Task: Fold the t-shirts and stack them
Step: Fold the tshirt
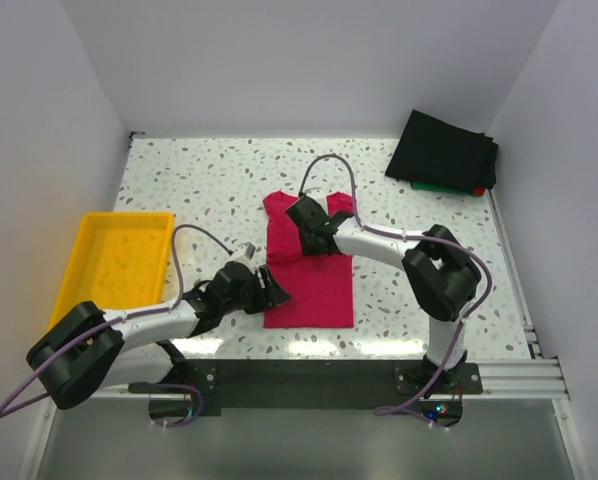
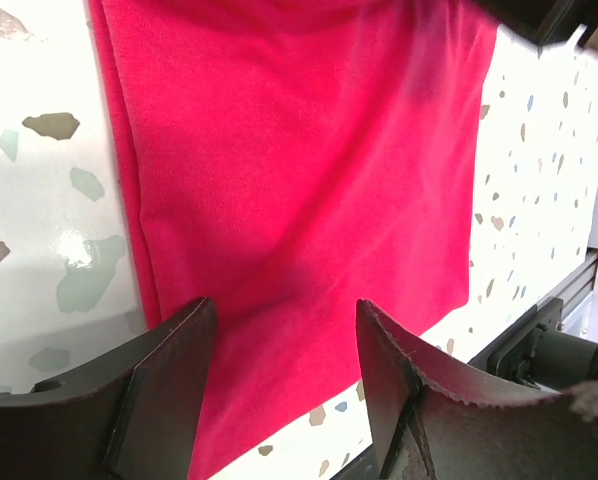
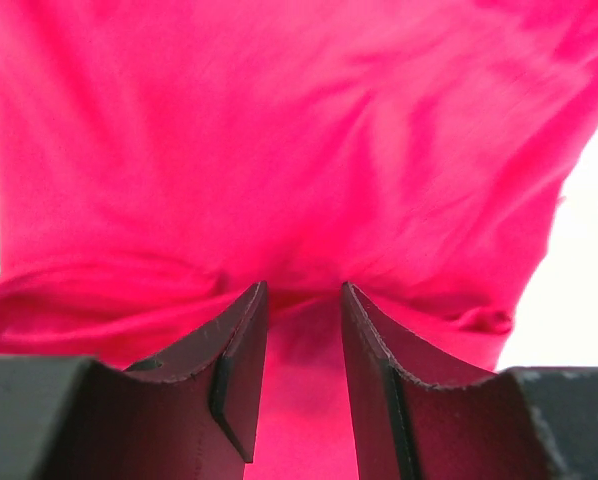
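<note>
the speckled table (image 1: 179,170) spreads out ahead of my two bases. the crimson t-shirt (image 1: 314,290) (image 2: 309,180) (image 3: 279,150) lies flat near its middle, hem toward six o'clock and collar toward twelve, with the top corner at eleven o'clock rumpled. at nine o'clock, well apart from it, sits the yellow tray (image 1: 124,217). far off at two o'clock, in the corner, rests a folded pile (image 1: 444,150) of t-shirts, black on top with a green and a red edge peeking out beneath.

my left gripper (image 1: 271,285) (image 2: 284,320) sits at the shirt's eight o'clock edge, jaws spread wide apart, the cloth lying beneath the gap and nothing held.

my right gripper (image 1: 304,215) (image 3: 304,290) is down over the shirt's upper part, toward eleven o'clock. its fingers (image 3: 241,350) stand a narrow gap apart, with a bunched ridge of red cloth just ahead of the tips. i cannot tell whether any cloth is pinched between them.
</note>
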